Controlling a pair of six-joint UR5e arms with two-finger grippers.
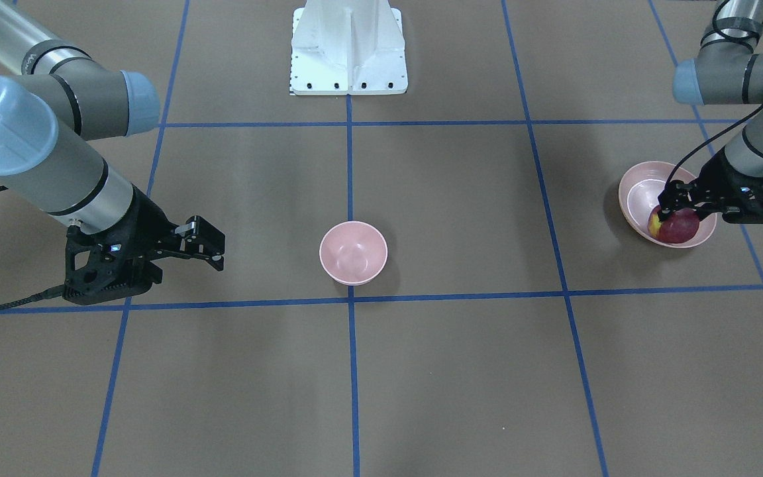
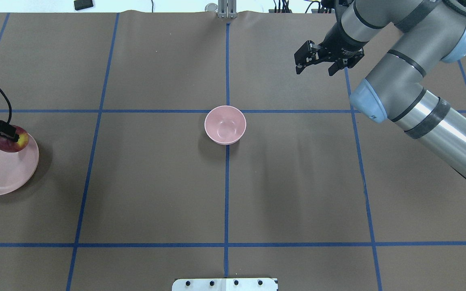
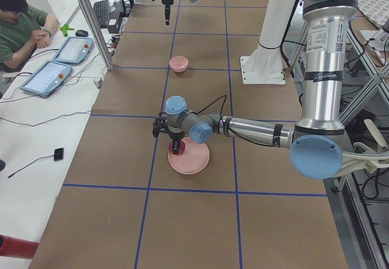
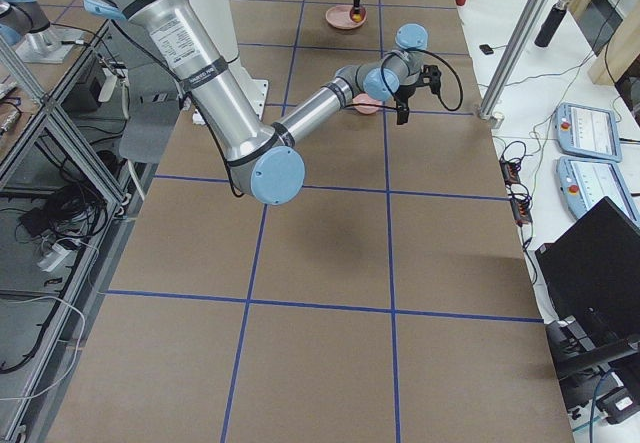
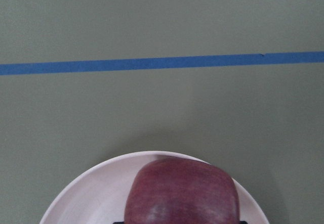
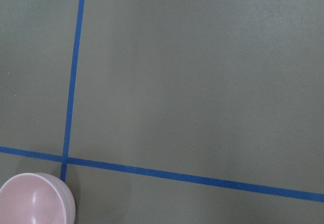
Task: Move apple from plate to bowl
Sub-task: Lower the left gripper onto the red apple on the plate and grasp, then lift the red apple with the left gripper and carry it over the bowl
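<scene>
The left gripper is pointing down. Its fingers are bearing on opposite sides of the apple and gripping it. The apple is showing dark red skin, and its yellow patch is facing away from the wrist. Directly under the fingers, the pale pink plate is lying flat on the brown table. The apple is sitting over the plate's outer part, close to the rim; whether it is touching the plate cannot be determined. Just past that rim, in the wrist view, a blue tape line is running across. Well apart from this gripper, toward the table's middle, the pink bowl is standing upright on a tape line. Farther on, beyond the bowl, the right gripper is hovering above the table with its jaws parted, holding nothing.
</scene>
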